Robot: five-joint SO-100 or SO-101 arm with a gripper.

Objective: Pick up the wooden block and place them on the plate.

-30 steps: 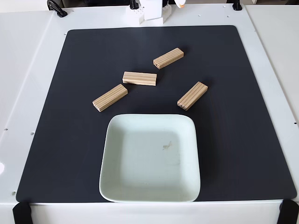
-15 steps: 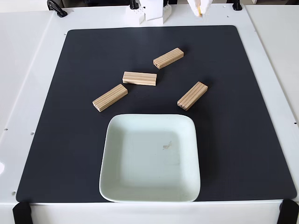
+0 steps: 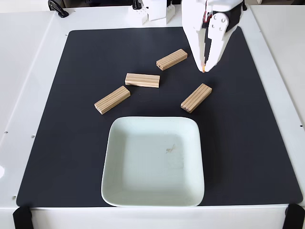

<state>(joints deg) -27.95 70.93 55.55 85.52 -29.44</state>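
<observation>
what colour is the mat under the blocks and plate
Black, matte and plain; the mat shows best in the fixed view, lying on a white table.

**Hand swings in over the mat**

The white hand (image 3: 204, 68) now reaches well down into the fixed view from the top edge, where a second ago only a sliver of it showed at the frame's border. Its fingertips, nearly together, point downward above the black mat (image 3: 71, 143), between the upper-right wooden block (image 3: 171, 59) and the right-hand wooden block (image 3: 196, 98).

Light-tan grain-striped wooden blocks (image 3: 196, 98), pale mint plate (image 3: 114, 143), black mat (image 3: 71, 119), white gripper (image 3: 204, 67)
</observation>
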